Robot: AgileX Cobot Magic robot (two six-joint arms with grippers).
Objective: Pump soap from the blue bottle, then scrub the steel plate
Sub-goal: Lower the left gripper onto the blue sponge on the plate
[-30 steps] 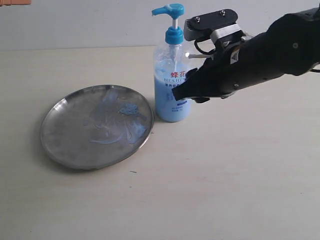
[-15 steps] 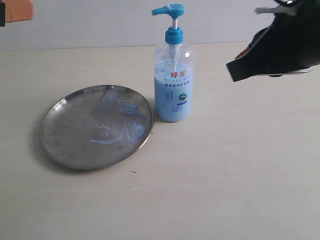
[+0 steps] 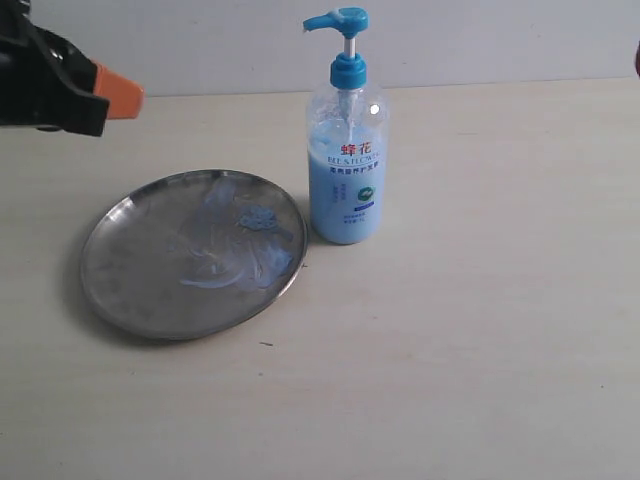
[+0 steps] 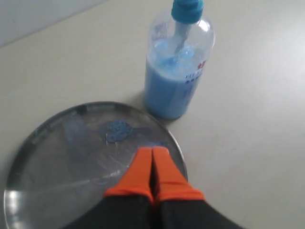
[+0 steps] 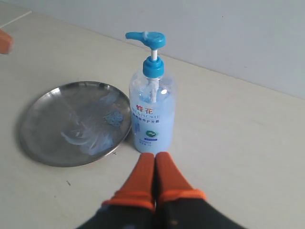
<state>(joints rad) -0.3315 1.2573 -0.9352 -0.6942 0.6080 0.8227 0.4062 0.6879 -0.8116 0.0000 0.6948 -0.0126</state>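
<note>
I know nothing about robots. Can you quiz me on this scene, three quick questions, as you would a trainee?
1. True or false: the blue bottle stands on the steel plate.
2. Where is the blue blob of soap? A) on the plate B) on the table C) on the pump head
3. Fill in: the left gripper and the right gripper are both ____.
Key: 1 false; 2 A; 3 shut.

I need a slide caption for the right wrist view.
Shut tool faces bottle beside soapy plate.
</note>
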